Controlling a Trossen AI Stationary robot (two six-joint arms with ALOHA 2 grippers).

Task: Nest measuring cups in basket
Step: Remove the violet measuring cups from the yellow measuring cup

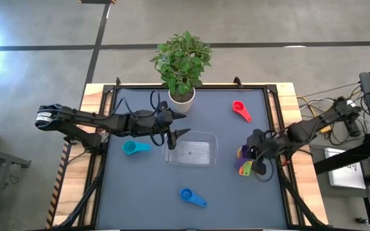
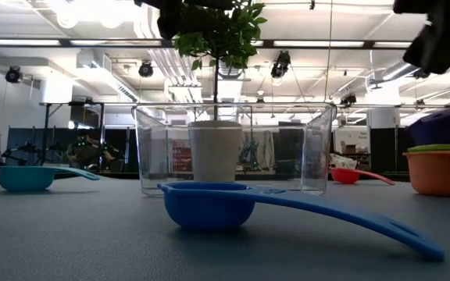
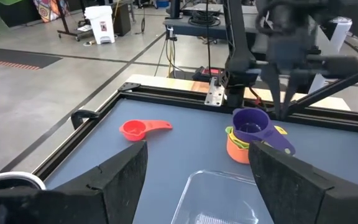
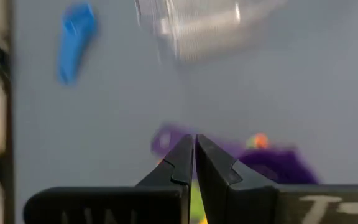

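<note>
The high view looks straight down on the whole worktop [image 1: 140, 192]. The low view sits at worktop height, close behind the blue cup [image 2: 209, 204], facing the basket [image 2: 233, 148]. Both wrist views look past their own fingers and share the basket and purple cup [image 3: 252, 121].

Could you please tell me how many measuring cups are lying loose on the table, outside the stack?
3: the red cup near the far right corner, the teal cup left of the basket, the blue cup in front of it. Others sit stacked by the right gripper.
</note>
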